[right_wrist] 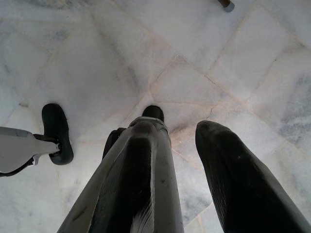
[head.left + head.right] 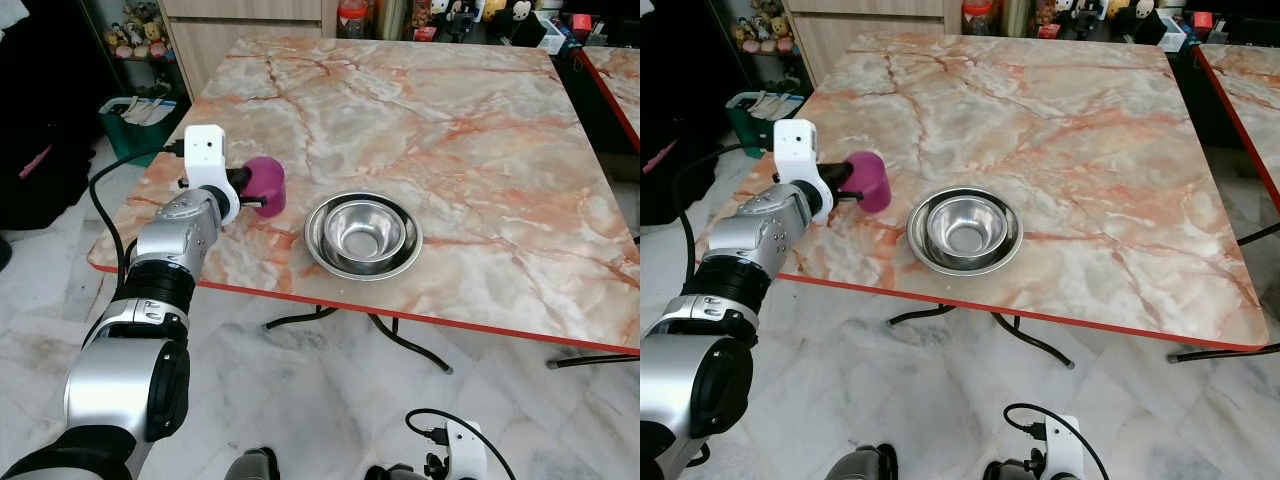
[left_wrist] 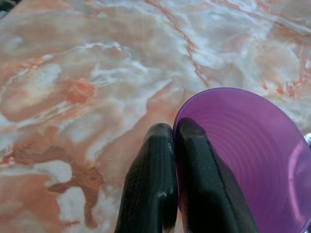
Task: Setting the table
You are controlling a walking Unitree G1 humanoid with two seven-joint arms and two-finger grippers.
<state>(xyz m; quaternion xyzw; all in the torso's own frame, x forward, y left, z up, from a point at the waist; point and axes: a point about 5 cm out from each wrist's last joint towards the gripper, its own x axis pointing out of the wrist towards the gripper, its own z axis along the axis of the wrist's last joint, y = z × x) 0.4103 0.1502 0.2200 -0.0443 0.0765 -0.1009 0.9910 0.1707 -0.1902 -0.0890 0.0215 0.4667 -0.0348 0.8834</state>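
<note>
Purple cup [image 2: 266,185] pinched by left gripper [image 3: 174,141], steel bowl [image 2: 363,235] beside

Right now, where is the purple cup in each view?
Left eye view: purple cup at the table's left edge, left of the steel bowl.
Right eye view: cup, again left of the bowl.
Left wrist view: its rim pinched by the left pincer.
Right wrist view: floor, not the cup.
Shared landmark: the bowl.

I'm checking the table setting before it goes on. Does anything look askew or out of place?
The purple cup is roughly upright, pinched by its rim in the left hand above the table, just left of the steel bowl. The bowl sits level and empty. Nothing looks spilled.
</note>
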